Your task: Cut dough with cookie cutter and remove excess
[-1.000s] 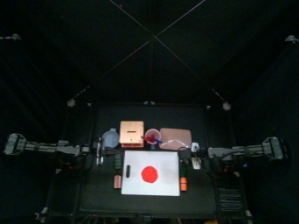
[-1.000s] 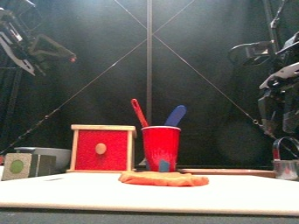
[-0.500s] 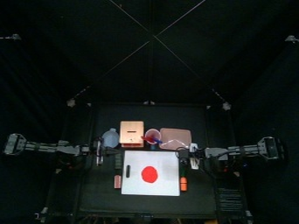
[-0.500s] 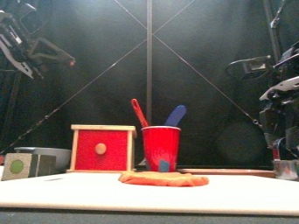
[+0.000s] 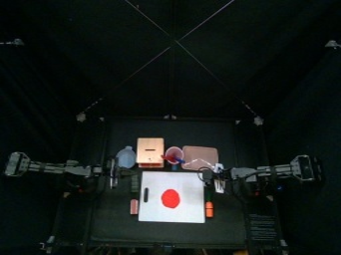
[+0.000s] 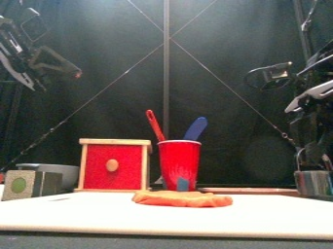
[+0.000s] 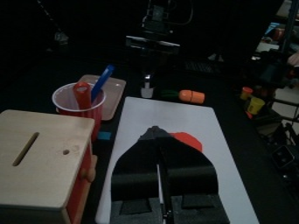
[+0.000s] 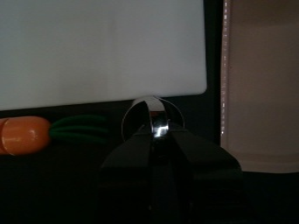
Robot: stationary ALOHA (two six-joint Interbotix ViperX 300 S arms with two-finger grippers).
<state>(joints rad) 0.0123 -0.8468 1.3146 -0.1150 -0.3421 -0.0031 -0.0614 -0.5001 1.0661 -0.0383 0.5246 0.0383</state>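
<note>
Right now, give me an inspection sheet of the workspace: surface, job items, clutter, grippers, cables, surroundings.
Surface: white board on black table.
Job's things: dough whole, flat, mid-board; metal cookie cutter off the board, beside its edge.
Clutter: wooden box, red cup, tub, toy carrot.
Grippers: left gripper shut, empty; right gripper closed on the cutter.
Cables: black, looping by the right wrist.
Surroundings: black curtains.

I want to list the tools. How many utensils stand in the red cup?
2. A red utensil leans toward the wooden box's side of the red cup, and a blue utensil leans the other way. Their lower ends are hidden inside the cup, so a shorter one could be unseen.
</note>
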